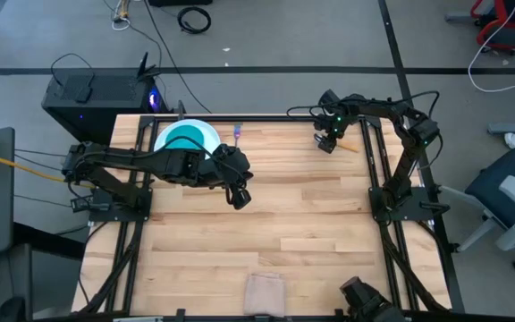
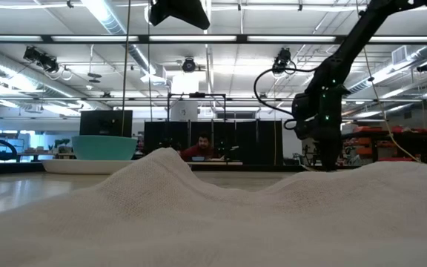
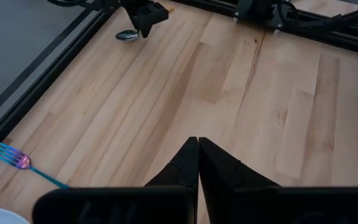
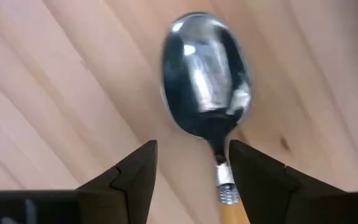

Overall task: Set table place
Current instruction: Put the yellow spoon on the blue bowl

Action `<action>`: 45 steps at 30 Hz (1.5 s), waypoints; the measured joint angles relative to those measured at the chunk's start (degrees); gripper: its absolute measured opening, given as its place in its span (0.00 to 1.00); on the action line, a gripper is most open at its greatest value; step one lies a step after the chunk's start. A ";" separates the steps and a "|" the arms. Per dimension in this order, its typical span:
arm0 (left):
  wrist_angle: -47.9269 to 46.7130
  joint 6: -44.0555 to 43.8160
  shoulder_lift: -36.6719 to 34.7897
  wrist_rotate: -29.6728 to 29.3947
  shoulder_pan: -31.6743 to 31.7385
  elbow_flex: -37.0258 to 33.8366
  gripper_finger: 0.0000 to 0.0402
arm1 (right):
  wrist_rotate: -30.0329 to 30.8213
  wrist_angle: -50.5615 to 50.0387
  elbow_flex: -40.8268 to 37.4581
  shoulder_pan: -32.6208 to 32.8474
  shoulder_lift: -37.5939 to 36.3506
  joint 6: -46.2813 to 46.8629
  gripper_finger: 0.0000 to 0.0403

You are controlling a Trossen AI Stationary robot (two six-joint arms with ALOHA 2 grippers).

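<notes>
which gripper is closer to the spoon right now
Right. The right gripper is directly over the spoon, its open fingers straddling the neck. The left gripper, shut, hovers mid-table beside the plate, well away.

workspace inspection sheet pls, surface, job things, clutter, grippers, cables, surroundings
surface: light plank table, black rails along its edges.
job's things: teal bowl on white plate at the far left edge; fork lies apart beside the plate; spoon flat on the wood at the far right.
clutter: beige cloth at the near edge.
grippers: left gripper shut, empty, above bare wood near the plate; right gripper open, fingers straddling the spoon's neck.
cables: loose cables on the floor beyond the table; bundles along both arms.
surroundings: black computer tower, office chair, a person in the room behind.
</notes>
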 joint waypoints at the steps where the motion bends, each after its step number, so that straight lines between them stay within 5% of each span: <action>1: -0.14 0.00 0.01 0.01 0.00 -0.01 0.04 | 0.41 -0.04 0.00 0.24 0.00 0.22 0.51; 8: -0.94 0.00 0.01 0.02 0.00 -0.01 0.05 | 6.61 0.42 0.00 1.37 0.00 4.69 0.50; 24: -1.29 -0.02 0.05 0.00 0.00 -0.01 0.04 | 6.68 2.49 -2.03 1.37 -0.35 3.37 0.47; 40: -1.24 -0.13 0.05 0.02 -0.04 -0.01 0.03 | 6.56 2.49 -2.08 1.34 -0.28 3.17 0.05; 45: -1.24 -0.54 0.05 0.02 -0.04 -0.01 0.04 | 6.66 2.58 -2.10 1.37 -0.26 3.17 0.03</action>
